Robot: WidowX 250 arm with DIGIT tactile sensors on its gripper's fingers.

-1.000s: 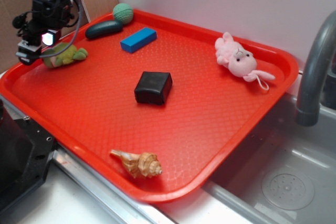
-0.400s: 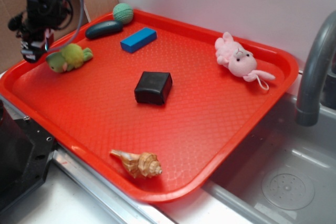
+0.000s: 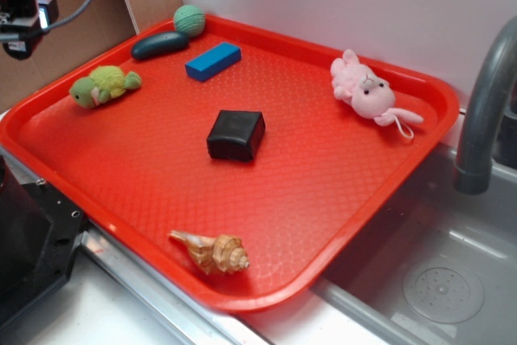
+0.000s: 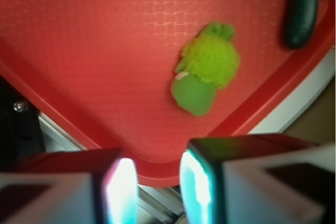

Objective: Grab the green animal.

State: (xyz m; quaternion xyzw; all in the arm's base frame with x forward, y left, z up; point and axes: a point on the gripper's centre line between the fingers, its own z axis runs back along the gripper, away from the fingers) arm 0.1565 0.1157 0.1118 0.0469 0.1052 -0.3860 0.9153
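The green animal (image 3: pixel 103 85) is a small fuzzy lime-green plush turtle lying free near the left corner of the red tray (image 3: pixel 339 199). In the wrist view the turtle (image 4: pixel 207 72) lies ahead of the fingers, just inside the tray's rim. My gripper (image 3: pixel 20 38) hangs high at the top left, above and to the left of the turtle, outside the tray's edge. In the wrist view the gripper (image 4: pixel 157 182) is open with a narrow gap, and nothing is between its jaws.
On the tray are a teal yarn ball (image 3: pixel 189 19), a dark green oblong (image 3: pixel 159 44), a blue block (image 3: pixel 213 61), a black box (image 3: pixel 235 135), a pink plush (image 3: pixel 365 92) and a shell (image 3: pixel 212 252). A grey faucet (image 3: pixel 485 103) and sink (image 3: pixel 436 280) are at the right.
My gripper has risen up and to the left, away from the turtle. The turtle stays on the tray in nearly the same spot.
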